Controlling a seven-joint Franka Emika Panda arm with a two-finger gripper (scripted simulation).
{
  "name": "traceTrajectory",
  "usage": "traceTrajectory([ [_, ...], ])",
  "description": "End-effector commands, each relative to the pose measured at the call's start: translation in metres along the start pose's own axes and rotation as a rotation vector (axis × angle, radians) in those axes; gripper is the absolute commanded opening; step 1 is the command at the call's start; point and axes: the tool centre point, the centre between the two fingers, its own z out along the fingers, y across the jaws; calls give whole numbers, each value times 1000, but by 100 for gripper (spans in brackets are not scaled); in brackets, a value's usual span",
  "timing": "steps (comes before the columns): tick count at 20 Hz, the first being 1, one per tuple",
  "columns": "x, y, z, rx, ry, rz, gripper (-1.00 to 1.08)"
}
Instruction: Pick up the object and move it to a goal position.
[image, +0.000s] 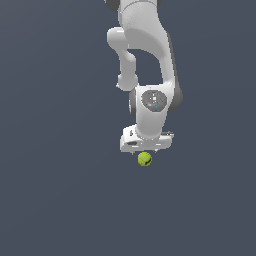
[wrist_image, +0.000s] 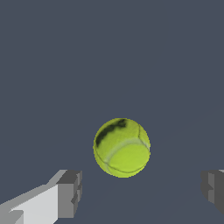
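One ball (wrist_image: 121, 147) sits between wide-apart jaws, touching neither, on grey tabletop (wrist_image: 52, 65). Ball round, could roll away if one finger (wrist_image: 69, 194) bumps it first. Squeeze off-center, ball could pop out.

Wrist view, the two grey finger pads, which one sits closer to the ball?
The pad attached to the white finger: the ball lies nearer to it than to the other pad, cropped at the picture's edge. Neither touches it.
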Motion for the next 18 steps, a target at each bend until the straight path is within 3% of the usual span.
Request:
traceTrajectory([
  [1, 4, -5, 6, -2, 3, -15, 100],
  [9, 4, -8, 13, -2, 3, -20, 100],
  [18, 4, -8, 54, -2, 4, -22, 100],
])
